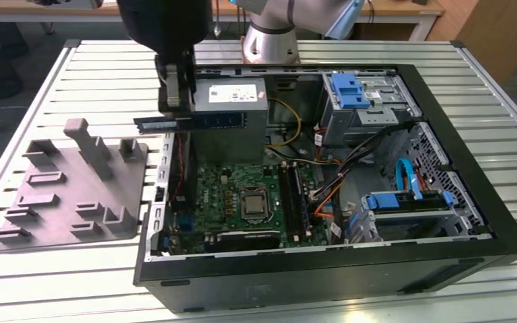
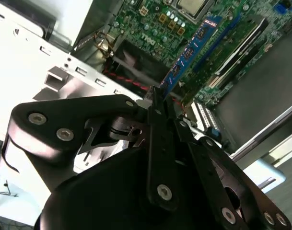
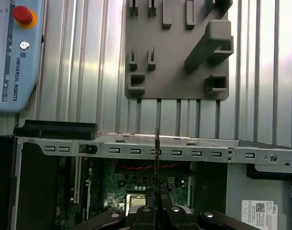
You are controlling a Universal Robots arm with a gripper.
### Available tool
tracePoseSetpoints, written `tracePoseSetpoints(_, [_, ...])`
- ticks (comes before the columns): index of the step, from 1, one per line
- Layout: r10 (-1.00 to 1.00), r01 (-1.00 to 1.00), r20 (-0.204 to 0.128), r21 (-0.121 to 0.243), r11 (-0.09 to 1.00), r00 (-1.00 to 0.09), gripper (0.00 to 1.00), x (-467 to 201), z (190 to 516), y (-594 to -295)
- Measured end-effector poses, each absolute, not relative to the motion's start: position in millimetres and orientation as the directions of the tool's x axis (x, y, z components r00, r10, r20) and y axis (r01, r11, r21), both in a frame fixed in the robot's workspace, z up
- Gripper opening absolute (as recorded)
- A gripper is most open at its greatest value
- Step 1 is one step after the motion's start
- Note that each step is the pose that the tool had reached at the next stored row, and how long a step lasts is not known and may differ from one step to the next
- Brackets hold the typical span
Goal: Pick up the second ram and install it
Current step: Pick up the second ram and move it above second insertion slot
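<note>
My gripper point(image 1: 180, 108) is shut on the second ram point(image 1: 207, 122), a thin dark stick with small chips. It holds the stick level in the air over the open computer case's rim at the exterior view's left, above the motherboard point(image 1: 240, 202). In the second wrist view the ram point(image 2: 191, 50) juts out from between the shut fingers point(image 2: 157, 112) toward the board. The first wrist view has the ram point(image 3: 156, 163) edge-on as a thin line rising from the gripper point(image 3: 156, 211). The long black memory slots point(image 1: 293, 195) lie lower in the case, toward the exterior view's right.
The grey moulded fixture tray point(image 1: 70, 188) lies on the slatted table beside the case at the exterior view's left, also in the first wrist view point(image 3: 177, 48). Inside the case are a power supply point(image 1: 231, 101), blue drive cages point(image 1: 353, 91) and cables. A teach pendant point(image 3: 16, 52) lies on the table.
</note>
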State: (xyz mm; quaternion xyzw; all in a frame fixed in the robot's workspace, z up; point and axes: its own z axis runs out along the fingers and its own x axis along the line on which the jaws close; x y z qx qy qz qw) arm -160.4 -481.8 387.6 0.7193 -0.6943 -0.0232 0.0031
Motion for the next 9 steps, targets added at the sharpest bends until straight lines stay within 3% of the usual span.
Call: tracePoseSetpoints(9, [-0.999, -0.999, -0.029, 0.037, -0.036, 0.035, 0.14, -139.5, 387.3, -481.5])
